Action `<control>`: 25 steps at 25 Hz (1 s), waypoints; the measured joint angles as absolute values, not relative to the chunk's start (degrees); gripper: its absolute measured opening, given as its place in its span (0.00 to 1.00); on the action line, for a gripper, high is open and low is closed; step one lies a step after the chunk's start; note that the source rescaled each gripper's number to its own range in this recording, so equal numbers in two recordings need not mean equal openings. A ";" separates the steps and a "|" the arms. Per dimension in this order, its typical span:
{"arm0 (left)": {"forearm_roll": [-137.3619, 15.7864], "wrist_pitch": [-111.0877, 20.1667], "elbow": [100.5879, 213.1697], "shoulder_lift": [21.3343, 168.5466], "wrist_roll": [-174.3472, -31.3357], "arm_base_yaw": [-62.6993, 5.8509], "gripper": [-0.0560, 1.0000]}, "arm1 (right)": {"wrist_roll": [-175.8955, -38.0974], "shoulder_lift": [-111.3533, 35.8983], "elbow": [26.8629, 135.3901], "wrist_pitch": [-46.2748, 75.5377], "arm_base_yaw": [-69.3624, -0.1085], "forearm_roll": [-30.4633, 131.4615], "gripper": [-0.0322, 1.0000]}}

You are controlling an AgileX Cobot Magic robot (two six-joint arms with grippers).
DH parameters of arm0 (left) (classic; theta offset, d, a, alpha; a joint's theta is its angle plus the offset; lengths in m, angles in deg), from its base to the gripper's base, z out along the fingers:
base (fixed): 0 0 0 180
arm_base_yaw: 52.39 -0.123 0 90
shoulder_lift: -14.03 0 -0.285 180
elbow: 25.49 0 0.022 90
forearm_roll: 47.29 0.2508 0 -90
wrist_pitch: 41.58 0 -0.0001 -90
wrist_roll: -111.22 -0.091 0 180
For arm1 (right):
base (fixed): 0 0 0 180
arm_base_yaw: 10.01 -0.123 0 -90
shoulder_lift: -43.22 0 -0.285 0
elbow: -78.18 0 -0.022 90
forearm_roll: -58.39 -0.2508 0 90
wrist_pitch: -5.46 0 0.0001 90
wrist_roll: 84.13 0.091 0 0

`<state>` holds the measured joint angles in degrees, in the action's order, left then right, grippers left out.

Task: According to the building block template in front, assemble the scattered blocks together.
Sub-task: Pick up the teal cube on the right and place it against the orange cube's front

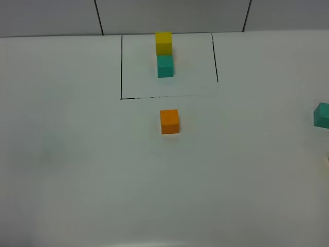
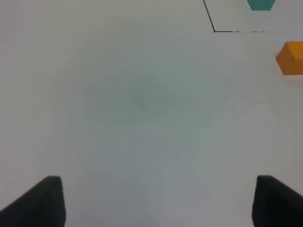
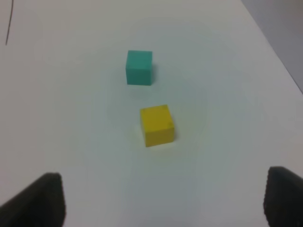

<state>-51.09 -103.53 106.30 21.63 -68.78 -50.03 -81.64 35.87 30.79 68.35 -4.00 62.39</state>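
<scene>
The building block template stands inside the black outline at the back of the table: a yellow cube [image 1: 163, 42] joined to a teal cube [image 1: 165, 66]. Of the scattered blocks, the orange cube [image 1: 169, 121] sits alone just in front of that outline and shows in the left wrist view as the orange cube [image 2: 291, 57]. The loose teal cube [image 1: 322, 115] lies at the far right edge. In the right wrist view the teal cube [image 3: 139, 67] and the yellow cube [image 3: 157, 125] lie apart, ahead of my right gripper [image 3: 161, 201], which is open and empty. My left gripper [image 2: 158, 205] is open over bare table.
A black rectangular outline [image 1: 121, 67] marks the template's area; its corner [image 2: 214, 31] shows in the left wrist view. The table's right edge [image 3: 272, 42] runs well clear of the teal and yellow cubes. A tiled wall [image 1: 169, 15] lies behind the table.
</scene>
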 joint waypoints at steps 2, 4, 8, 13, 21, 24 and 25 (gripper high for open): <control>-51.09 -103.53 106.30 21.63 -68.78 -50.06 0.78 | -81.64 35.87 30.79 68.35 -4.00 62.39 0.78; -51.09 -103.53 106.30 21.63 -68.78 -50.06 0.77 | -81.64 35.87 30.79 68.35 -4.00 62.39 0.78; -51.09 -103.53 106.30 21.63 -68.78 -50.06 0.77 | -81.64 35.87 30.79 68.35 -4.00 62.39 0.78; -51.09 -103.53 106.30 21.63 -68.78 -50.06 0.77 | -81.64 35.87 30.79 68.35 -4.00 62.39 0.78; -51.09 -103.53 106.30 21.63 -68.78 -50.06 0.77 | -81.64 35.87 30.79 68.35 -4.00 62.39 0.78; -51.09 -103.53 106.30 21.63 -68.78 -50.06 0.77 | -81.59 35.87 30.79 68.35 -4.00 62.39 0.78; -51.09 -103.53 106.30 21.63 -68.78 -50.06 0.77 | -81.64 35.87 30.79 68.35 -4.00 62.39 0.78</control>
